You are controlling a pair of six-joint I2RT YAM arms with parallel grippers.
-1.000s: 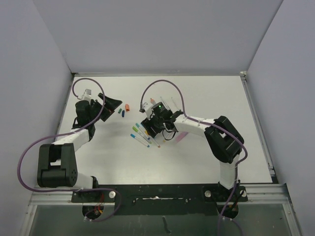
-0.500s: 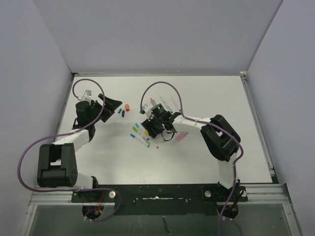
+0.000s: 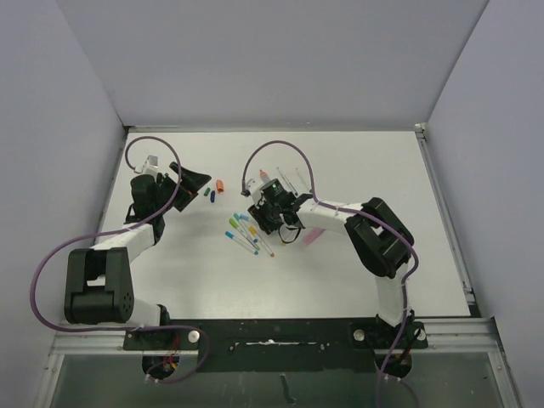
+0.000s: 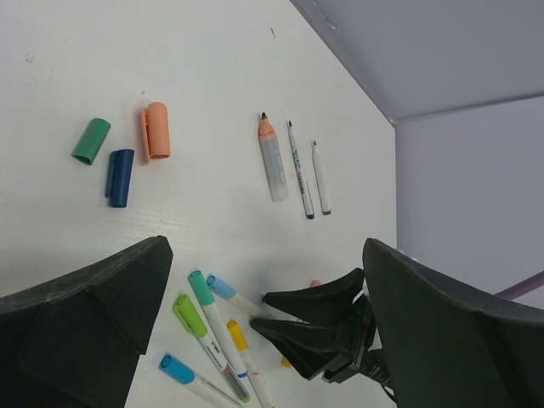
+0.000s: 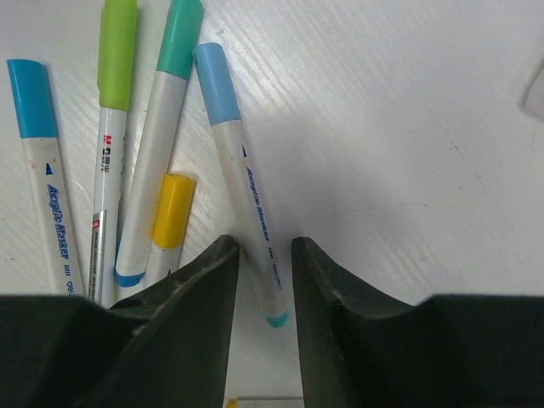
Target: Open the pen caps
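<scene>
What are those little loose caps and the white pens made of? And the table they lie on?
Loose orange cap: likely moulded plastic, opaque, dull sheen, clip formed in. Pen barrels: white plastic by their look, smooth, printed lettering. Table: white, finely ribbed; material unclear.

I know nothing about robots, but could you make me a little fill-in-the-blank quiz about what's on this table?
1. Three loose caps lie on the table: a green cap, a dark blue cap and an ___ one.
2. The left end effector hangs wide ___, holding nothing.
3. The right end effector straddles the barrel of the pen capped in light ___.
Missing words: orange; open; blue.
</scene>
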